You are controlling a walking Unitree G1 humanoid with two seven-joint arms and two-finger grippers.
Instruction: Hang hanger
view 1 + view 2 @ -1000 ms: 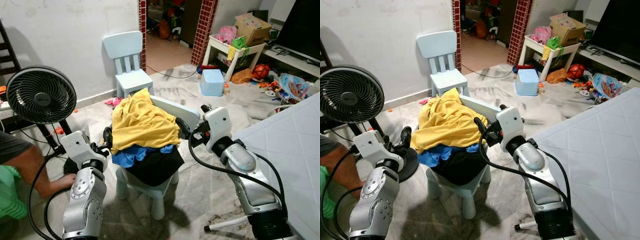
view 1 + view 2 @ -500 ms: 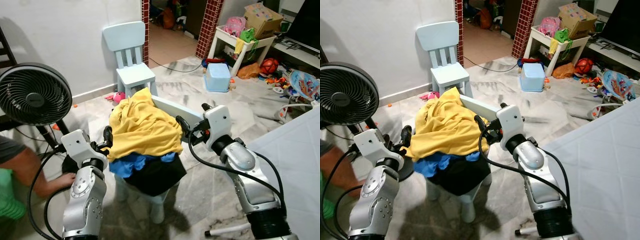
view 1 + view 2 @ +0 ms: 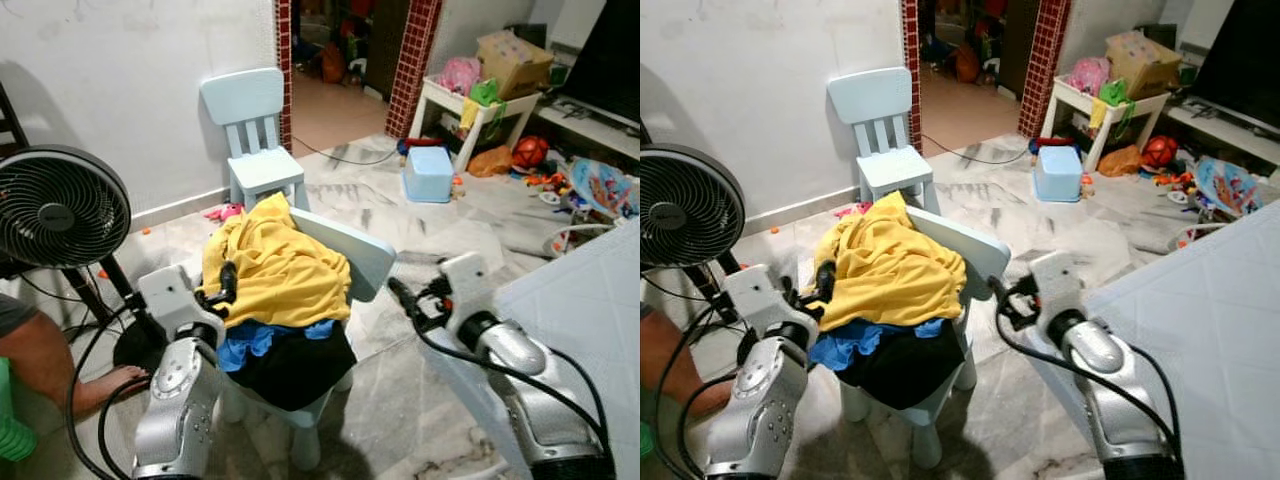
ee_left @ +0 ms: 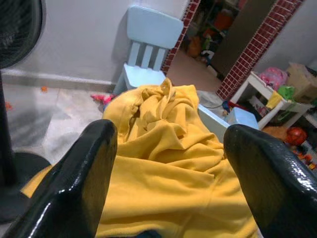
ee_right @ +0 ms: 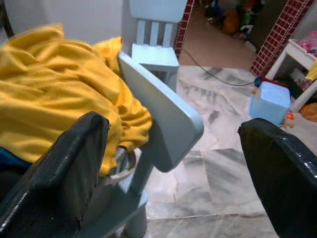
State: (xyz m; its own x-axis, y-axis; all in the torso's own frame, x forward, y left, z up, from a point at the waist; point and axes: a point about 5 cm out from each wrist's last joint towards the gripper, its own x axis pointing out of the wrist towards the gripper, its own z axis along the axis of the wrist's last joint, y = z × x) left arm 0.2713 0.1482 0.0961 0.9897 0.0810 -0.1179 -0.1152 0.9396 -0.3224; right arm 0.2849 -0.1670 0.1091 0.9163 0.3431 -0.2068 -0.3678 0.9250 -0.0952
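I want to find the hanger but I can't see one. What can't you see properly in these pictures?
1. Any hanger: none can be made out; the yellow cloth covers the pile on the near pale blue plastic chair.
2. Blue and black clothes: mostly buried under the yellow one.
3. The person's leg: cut off by the left eye view's edge.

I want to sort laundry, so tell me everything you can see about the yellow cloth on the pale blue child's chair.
The yellow garment is a soft, crumpled fabric heaped on top of the clothes pile, draped over a blue cloth and a black one, leaning against the pale blue chair's backrest. The open left gripper sits at its edge; whether it touches is unclear.
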